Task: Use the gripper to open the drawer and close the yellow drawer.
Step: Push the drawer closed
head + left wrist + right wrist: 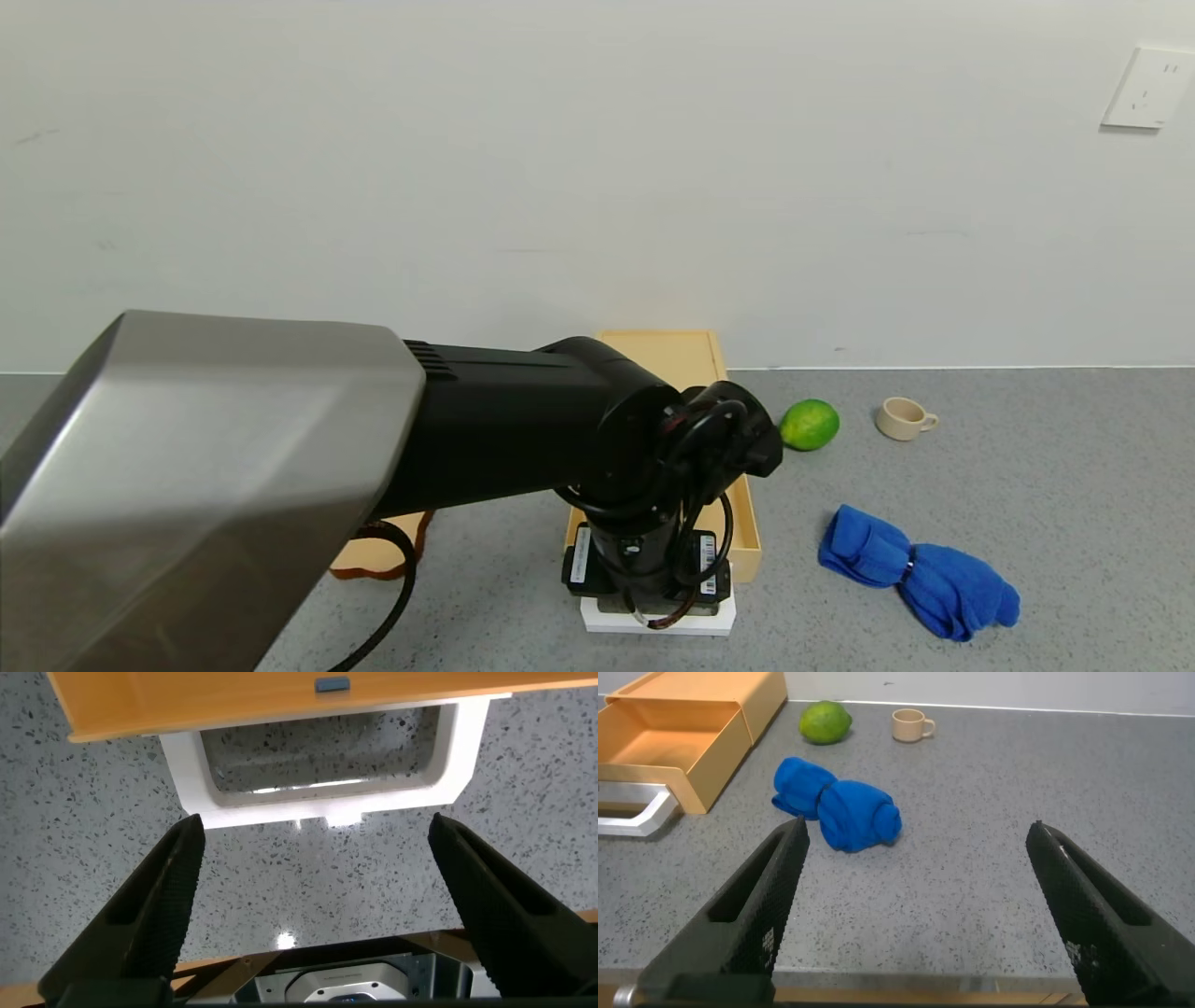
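The pale yellow drawer (742,523) stands pulled out of its casing (663,350) toward me; the right wrist view shows its empty tray (668,737). Its white loop handle (658,623) lies at the front, under my left wrist. In the left wrist view the handle (318,798) lies just beyond the fingertips, not between them, with the drawer front (280,700) behind it. My left gripper (316,831) is open and empty, pointing down over the counter. My right gripper (915,833) is open and empty, off to the right, out of the head view.
A green lime (808,425) and a beige cup (903,418) sit right of the drawer near the wall. A crumpled blue cloth (920,571) lies front right. A tan slice (373,555) lies left of the drawer, partly under my left arm.
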Robot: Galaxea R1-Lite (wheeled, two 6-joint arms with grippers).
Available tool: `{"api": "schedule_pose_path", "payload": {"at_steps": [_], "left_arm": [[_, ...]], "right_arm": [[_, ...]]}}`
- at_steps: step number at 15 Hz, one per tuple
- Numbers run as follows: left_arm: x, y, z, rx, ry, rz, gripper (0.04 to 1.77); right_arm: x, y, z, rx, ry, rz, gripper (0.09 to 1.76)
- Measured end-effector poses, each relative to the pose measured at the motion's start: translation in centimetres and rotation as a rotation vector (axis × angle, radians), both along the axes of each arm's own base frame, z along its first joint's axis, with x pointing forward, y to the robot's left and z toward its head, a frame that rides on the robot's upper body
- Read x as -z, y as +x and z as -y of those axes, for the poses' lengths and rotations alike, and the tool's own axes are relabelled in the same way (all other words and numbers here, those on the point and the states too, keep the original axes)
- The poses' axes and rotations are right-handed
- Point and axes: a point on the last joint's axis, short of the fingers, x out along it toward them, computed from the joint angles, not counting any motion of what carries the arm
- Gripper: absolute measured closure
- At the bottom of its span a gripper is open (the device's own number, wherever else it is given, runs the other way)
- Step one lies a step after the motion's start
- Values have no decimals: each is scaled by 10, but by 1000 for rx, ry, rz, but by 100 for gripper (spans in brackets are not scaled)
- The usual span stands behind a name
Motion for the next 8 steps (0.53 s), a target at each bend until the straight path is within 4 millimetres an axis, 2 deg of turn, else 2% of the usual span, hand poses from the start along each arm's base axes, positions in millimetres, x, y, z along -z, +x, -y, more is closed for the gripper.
{"api": "schedule_pose_path", "payload": {"at_steps": [8], "left_arm": [[18, 14, 13, -26, 3, 2, 9]], "right_arm": [[0, 0, 0, 0, 0, -1, 14]]}}
